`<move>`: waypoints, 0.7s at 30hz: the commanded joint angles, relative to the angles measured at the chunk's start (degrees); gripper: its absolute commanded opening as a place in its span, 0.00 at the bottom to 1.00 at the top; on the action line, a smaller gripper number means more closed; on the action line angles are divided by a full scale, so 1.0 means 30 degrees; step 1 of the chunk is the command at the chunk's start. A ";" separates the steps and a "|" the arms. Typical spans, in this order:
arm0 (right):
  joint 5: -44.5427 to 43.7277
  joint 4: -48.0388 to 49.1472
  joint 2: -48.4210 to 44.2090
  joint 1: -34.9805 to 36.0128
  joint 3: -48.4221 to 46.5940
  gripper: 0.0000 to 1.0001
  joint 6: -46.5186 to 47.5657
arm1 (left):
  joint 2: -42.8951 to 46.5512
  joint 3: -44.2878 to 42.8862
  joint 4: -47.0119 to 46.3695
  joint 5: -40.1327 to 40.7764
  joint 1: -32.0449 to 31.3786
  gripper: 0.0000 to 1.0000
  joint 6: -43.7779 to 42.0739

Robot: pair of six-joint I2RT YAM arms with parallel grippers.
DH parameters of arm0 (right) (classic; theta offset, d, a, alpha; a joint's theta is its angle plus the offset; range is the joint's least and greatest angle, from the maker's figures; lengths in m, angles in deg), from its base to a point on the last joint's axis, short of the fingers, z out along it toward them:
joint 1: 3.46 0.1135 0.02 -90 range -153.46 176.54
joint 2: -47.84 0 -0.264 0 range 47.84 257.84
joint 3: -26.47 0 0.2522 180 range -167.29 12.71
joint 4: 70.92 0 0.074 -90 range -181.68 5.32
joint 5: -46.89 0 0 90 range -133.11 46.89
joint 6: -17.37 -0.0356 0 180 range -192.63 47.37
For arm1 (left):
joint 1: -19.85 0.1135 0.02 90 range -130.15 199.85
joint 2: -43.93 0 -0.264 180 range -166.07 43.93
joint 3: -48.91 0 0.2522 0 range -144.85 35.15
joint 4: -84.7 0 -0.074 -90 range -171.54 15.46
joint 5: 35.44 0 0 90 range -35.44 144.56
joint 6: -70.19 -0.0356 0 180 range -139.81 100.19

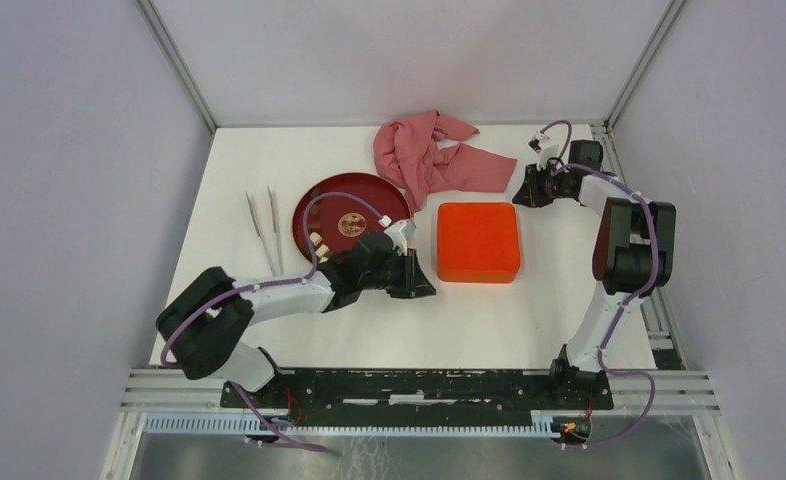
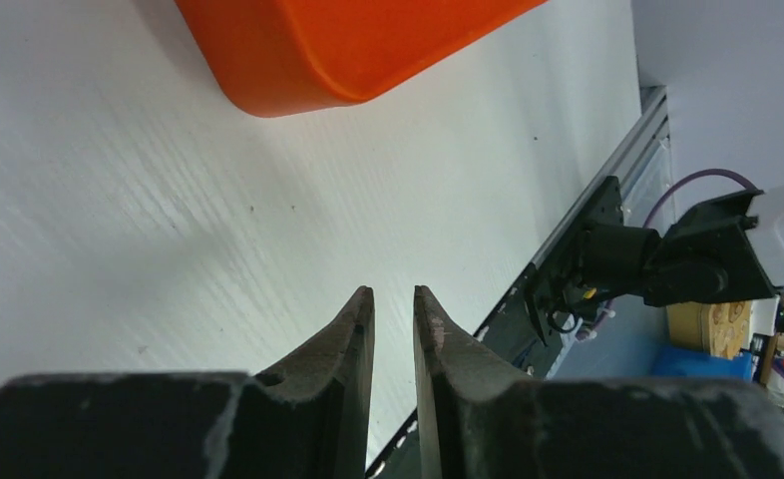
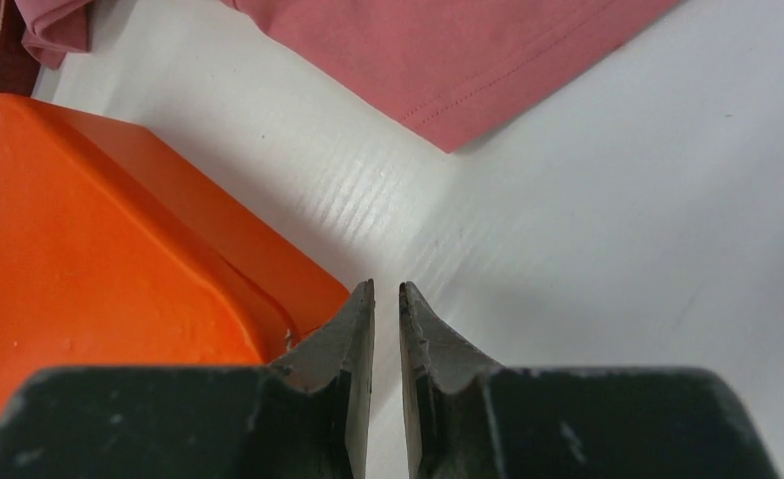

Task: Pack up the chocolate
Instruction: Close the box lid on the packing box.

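The orange square tin (image 1: 479,242) sits shut at mid-table; it also shows in the left wrist view (image 2: 348,50) and the right wrist view (image 3: 89,249). The round dark-red plate (image 1: 331,196) lies left of it. A few tiny cream pieces of chocolate (image 1: 317,240) lie at its near rim and a tan-brown spot (image 1: 351,224) at its middle; the left arm hides part of the plate. My left gripper (image 1: 427,283) (image 2: 393,291) hovers by the tin's near-left corner, jaws nearly together and empty. My right gripper (image 1: 522,190) (image 3: 387,285) is by the tin's far-right corner, jaws nearly together and empty.
A pink cloth (image 1: 434,155) (image 3: 468,50) lies crumpled behind the tin and the plate. Metal tweezers (image 1: 264,228) lie left of the plate. Walls close in the table on the left, back and right. A metal rail (image 1: 419,385) runs along the near edge.
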 commanded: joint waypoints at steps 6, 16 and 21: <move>0.2101 -0.1823 0.2724 0.0034 -0.3033 0.21 0.0260 | -0.4428 -0.1156 -0.3424 0.0695 -0.0560 0.27 0.1573; 0.5197 -0.3705 0.4372 0.0063 -0.3485 0.21 0.1105 | -0.7246 -0.2010 -0.4643 0.0678 -0.0834 0.28 0.2389; 0.6151 -0.5298 0.4666 0.0067 -0.3435 0.21 0.2371 | -0.7790 -0.2654 -0.4119 0.1165 -0.0772 0.31 0.2489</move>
